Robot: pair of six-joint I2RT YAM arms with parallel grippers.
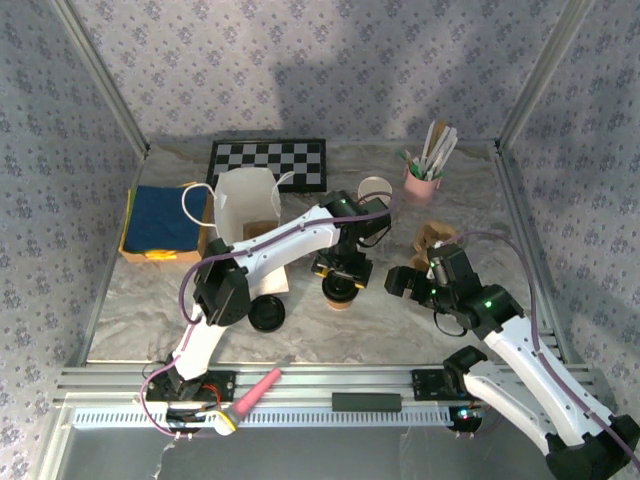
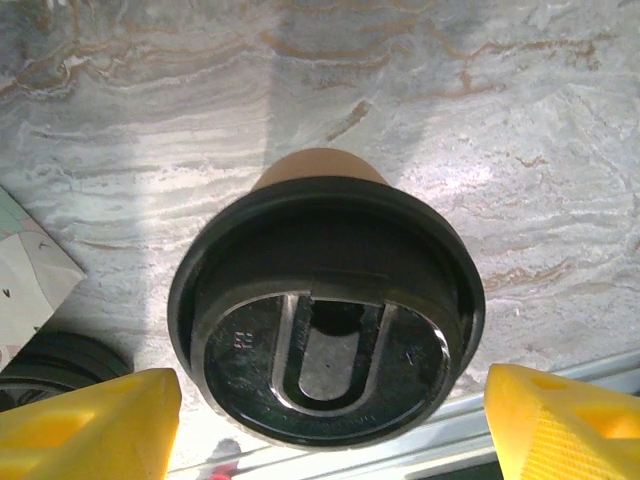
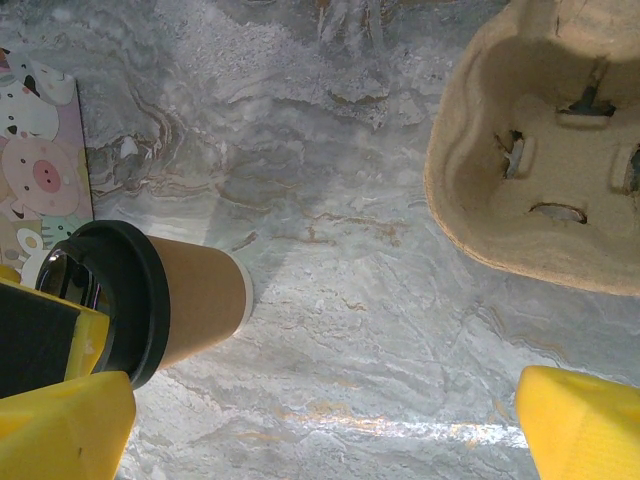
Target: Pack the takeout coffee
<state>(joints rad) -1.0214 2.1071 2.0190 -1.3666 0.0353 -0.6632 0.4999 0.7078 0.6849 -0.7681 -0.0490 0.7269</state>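
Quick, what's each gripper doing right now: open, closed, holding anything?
Left gripper: open, fingers spread over the lidded coffee cup, not gripping it.
Right gripper: open, holding nothing.

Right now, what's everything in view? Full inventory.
coffee cup: 1, tan-brown with a black fitted lid, mid-table under the left gripper
spare lid: 1, black, flat on the table left of the cup
open cup: tan, white inside, behind the left arm; single or stacked unclear
paper bag: 1, white, back left
cup carrier: 1, tan pulp, right side
pink cup: 1, holding sticks, back right
checkerboard: 1, black-white, back
blue pad: 1, on a yellow-tan base, far left
pink-handled tool: 1, near rail
left gripper: open, straddling the lid
right gripper: open, empty
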